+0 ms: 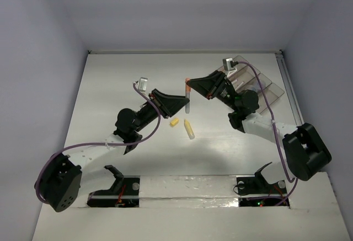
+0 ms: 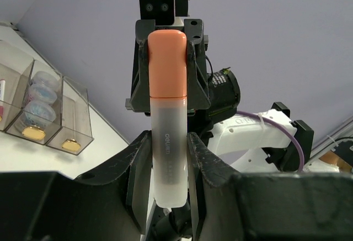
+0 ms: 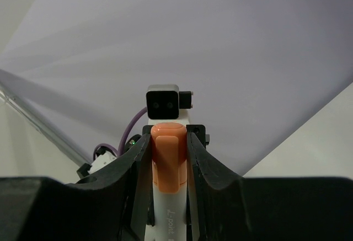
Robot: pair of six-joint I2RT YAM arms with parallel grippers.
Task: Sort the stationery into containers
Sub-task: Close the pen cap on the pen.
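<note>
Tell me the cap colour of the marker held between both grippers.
Orange cap on a frosted white barrel; the left wrist view shows it best.

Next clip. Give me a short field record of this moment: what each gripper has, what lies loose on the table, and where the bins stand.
held item: orange-capped marker, in mid-air
left gripper: shut on the marker's pale barrel
right gripper: shut on the marker's orange cap
stage: looks like a hand-over between the arms; direction not shown
loose on the table: small yellow piece, longer yellow piece
containers: far right of the table, behind the right arm; round tins in one bin
</note>
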